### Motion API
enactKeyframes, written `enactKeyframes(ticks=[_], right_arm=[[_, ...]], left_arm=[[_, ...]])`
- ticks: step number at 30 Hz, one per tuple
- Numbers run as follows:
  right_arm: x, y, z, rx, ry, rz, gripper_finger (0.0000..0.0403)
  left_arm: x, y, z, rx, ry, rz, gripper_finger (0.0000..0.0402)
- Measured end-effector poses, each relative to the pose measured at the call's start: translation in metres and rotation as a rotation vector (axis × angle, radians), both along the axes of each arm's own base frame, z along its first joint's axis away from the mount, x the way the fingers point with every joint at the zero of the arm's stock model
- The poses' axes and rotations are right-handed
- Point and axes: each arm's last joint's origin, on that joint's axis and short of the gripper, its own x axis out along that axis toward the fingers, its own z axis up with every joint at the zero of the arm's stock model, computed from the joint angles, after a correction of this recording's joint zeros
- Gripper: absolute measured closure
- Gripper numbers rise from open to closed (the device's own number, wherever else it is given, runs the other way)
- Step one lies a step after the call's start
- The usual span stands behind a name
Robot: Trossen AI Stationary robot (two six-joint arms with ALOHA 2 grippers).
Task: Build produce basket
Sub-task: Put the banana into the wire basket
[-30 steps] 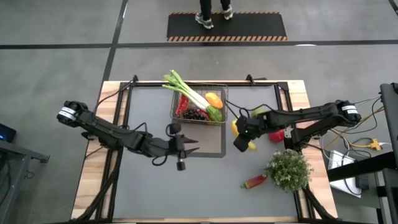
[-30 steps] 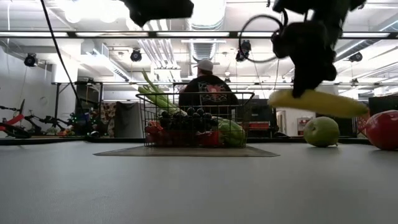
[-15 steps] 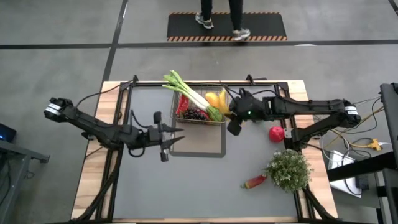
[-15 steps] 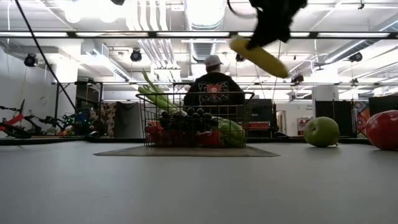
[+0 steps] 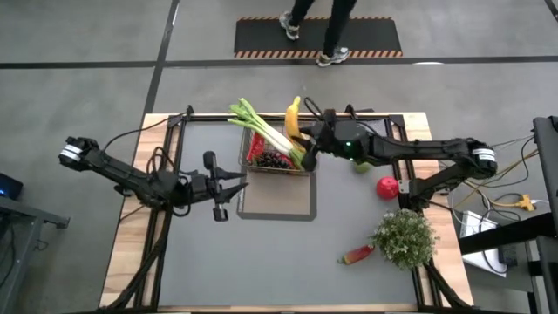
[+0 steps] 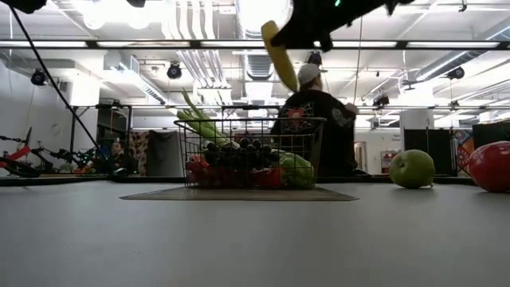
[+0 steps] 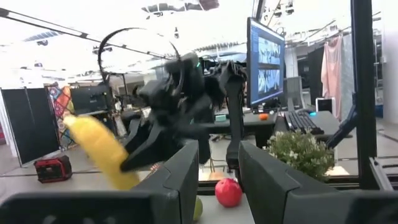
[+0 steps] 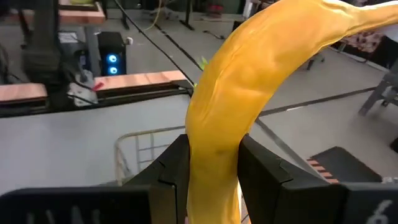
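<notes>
Banana (image 5: pixel 294 117) sits clamped in the right gripper (image 5: pixel 307 139), hanging over the basket (image 5: pixel 279 150) at upper centre of the high view. Its long axis runs toward the frame's top (tip up, steep in the low view). The left gripper (image 5: pixel 234 185), narrowly parted and empty, waits lower left.

One banana (image 5: pixel 294 119), one apple (image 5: pixel 387 187), one pear (image 6: pixel 412 169)

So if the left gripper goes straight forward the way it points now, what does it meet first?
Probably the basket. The left gripper points toward the table's right side, slightly low of the basket's near wall. Past that, the way looks free until the red apple, though height is unclear.
</notes>
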Motion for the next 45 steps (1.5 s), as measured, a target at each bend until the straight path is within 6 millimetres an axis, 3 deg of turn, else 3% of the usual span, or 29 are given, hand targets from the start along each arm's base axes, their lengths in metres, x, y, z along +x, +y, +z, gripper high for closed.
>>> enactKeyframes(ticks=[9,19,27,32,38,45], right_arm=[[0.044,-0.033,-0.041,-0.074,0.191,0.003,0.0305],[0.084,-0.045,-0.049,-0.272,0.604,0.206,0.0305],[0.086,-0.065,-0.052,-0.254,0.913,0.315,0.0305],[0.086,-0.079,-0.058,-0.176,0.921,0.410,0.0305],[0.088,-0.087,-0.064,-0.159,0.927,0.399,0.0303],[0.088,-0.087,-0.066,-0.128,0.922,0.369,0.0243]], left_arm=[[-0.005,0.000,-0.004,-0.022,-0.005,-0.014,0.0304],[-0.015,0.004,-0.004,-0.025,-0.025,-0.013,0.0304],[-0.014,0.004,-0.004,0.012,-0.016,-0.002,0.0304],[-0.015,0.004,-0.004,0.018,-0.016,0.000,0.0304],[-0.015,0.004,-0.004,0.018,-0.017,0.000,0.0304],[-0.014,0.004,-0.004,0.018,-0.017,0.000,0.0304]])
